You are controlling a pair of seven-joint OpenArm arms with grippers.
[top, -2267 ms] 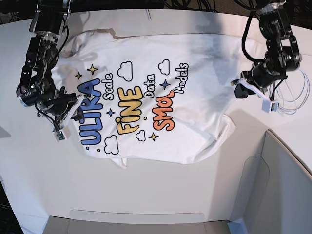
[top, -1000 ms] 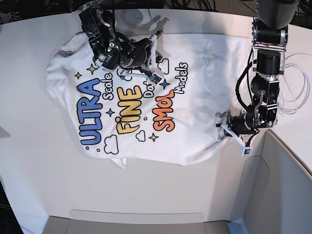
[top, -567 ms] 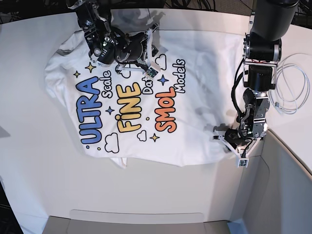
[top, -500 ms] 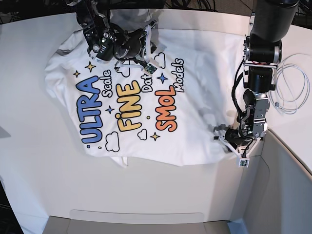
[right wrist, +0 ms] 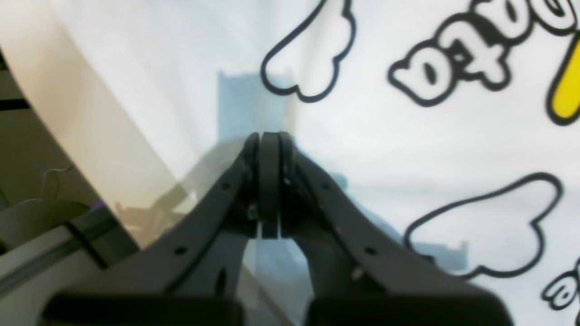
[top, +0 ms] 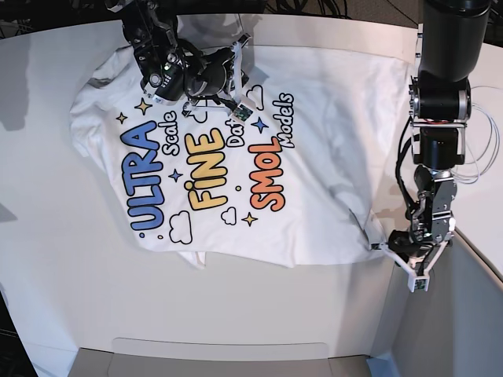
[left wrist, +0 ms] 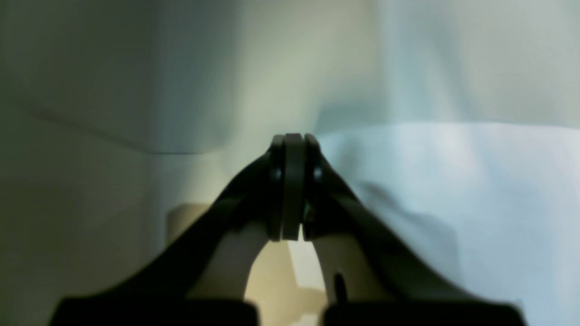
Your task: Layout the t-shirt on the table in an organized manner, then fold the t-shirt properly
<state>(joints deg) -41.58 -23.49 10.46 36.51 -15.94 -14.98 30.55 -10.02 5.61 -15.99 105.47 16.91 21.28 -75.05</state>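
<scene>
Your right gripper (top: 236,59) sits at the upper left of the base view, low over the top edge of the t-shirt (top: 314,126), and its fingers (right wrist: 269,181) are pressed flat together. In the right wrist view the white fabric with the black-outlined cloud prints lies directly beyond and to the right of those fingertips, and a blue-grey shadow falls just past them; you cannot tell from that view whether any cloth is pinched between the pads. To the left of the fingers the cloth gives way to a bare cream curved edge. The shirt itself lies print-up across the table (top: 47,259), with the blue "ULTRA", yellow "FINE" and orange "SMOL" lettering running nearly upright, bottom to top. Further right, your left gripper (top: 383,247) is down at the shirt's lower right corner, right beside the grey bin (top: 464,314). Its fingers (left wrist: 292,190) are likewise closed tight. In the left wrist view pale fabric spreads to the right of the fingertips and plain surface lies to their left; the view is blurred, so you cannot tell whether the hem is caught between them.
</scene>
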